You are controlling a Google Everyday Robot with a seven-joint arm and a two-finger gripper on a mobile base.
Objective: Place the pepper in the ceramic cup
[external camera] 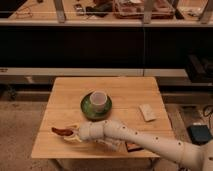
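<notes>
The pepper [60, 131], small, dark red and tapered, sticks out to the left from my gripper [70, 134], which is shut on it just above the front left part of the wooden table [65, 97]. The white ceramic cup [98, 99] stands upright on a dark green plate [86, 108] at the table's middle, to the right of the gripper and farther back. My white arm [130, 137] reaches in from the lower right across the table's front.
A small tan rectangular box [147, 112] lies on the table's right side. A dark brown object [133, 147] shows partly under my arm at the front edge. A dark counter with shelves [105, 45] runs behind the table.
</notes>
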